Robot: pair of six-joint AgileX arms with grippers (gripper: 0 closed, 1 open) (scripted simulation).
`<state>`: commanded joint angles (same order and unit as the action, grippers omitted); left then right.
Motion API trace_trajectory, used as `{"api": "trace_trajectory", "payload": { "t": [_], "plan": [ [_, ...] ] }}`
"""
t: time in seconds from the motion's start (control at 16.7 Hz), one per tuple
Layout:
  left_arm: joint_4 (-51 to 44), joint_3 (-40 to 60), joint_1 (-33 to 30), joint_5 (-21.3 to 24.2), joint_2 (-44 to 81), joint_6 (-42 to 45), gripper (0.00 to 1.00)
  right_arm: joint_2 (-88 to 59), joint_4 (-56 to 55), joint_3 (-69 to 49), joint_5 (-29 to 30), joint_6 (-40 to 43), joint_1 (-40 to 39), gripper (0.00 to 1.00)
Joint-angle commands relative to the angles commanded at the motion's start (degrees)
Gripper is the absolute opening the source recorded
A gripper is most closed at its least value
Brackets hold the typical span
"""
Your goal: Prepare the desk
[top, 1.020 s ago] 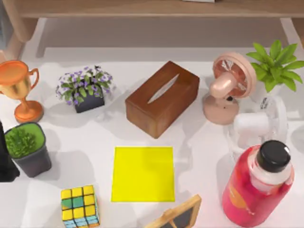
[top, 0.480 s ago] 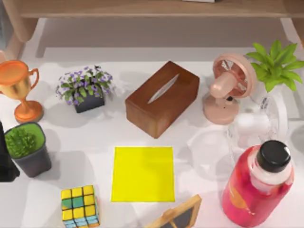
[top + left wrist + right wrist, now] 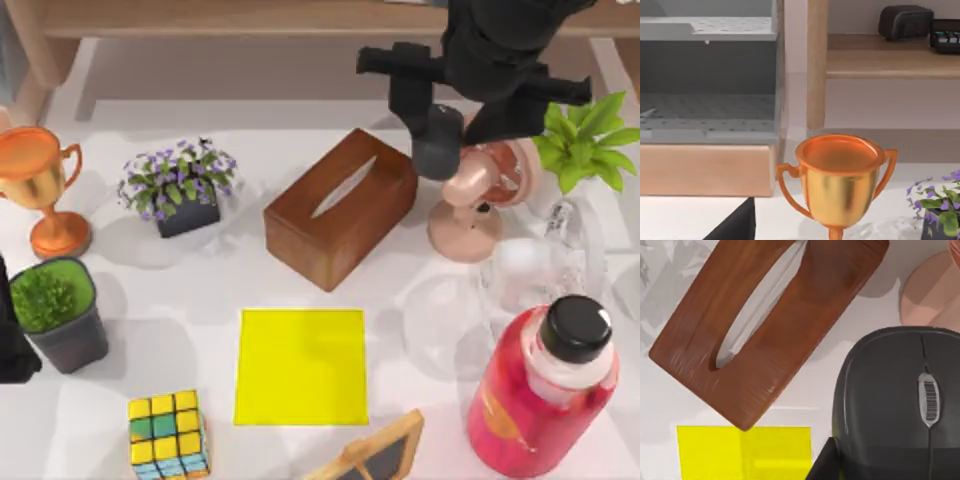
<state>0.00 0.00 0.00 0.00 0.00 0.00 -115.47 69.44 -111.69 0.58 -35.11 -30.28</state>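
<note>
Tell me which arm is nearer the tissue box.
Right. Its claw carries a mouse just beside the tissue box; the left arm sits parked at the desk's left edge.

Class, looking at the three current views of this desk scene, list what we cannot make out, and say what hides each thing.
- Right claw: whether it is open or shut; in the right wrist view the mouse covers it.
- Pink fan: top view, the right arm hides its upper part.
- Small chalkboard: top view, cut off by the bottom edge.
- Trophy: left wrist view, base cut off by the bottom edge.
- Left claw: state unclear.
</note>
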Motion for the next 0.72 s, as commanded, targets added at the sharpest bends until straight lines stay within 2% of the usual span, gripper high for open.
{"api": "trace_trajectory", "payload": {
  "t": [0.36, 0.72],
  "plan": [
    [0.0, 0.0, 0.0, 0.0, 0.0, 0.0, 1.0, -6.3, -6.2, 6.5, 2.1, -11.5, -16.5, 0.0],
    [0.0, 0.0, 0.0, 0.0, 0.0, 0.0, 1.0, -12.4, -9.7, 10.4, 4.2, -16.8, -22.2, 0.0]
  ]
}}
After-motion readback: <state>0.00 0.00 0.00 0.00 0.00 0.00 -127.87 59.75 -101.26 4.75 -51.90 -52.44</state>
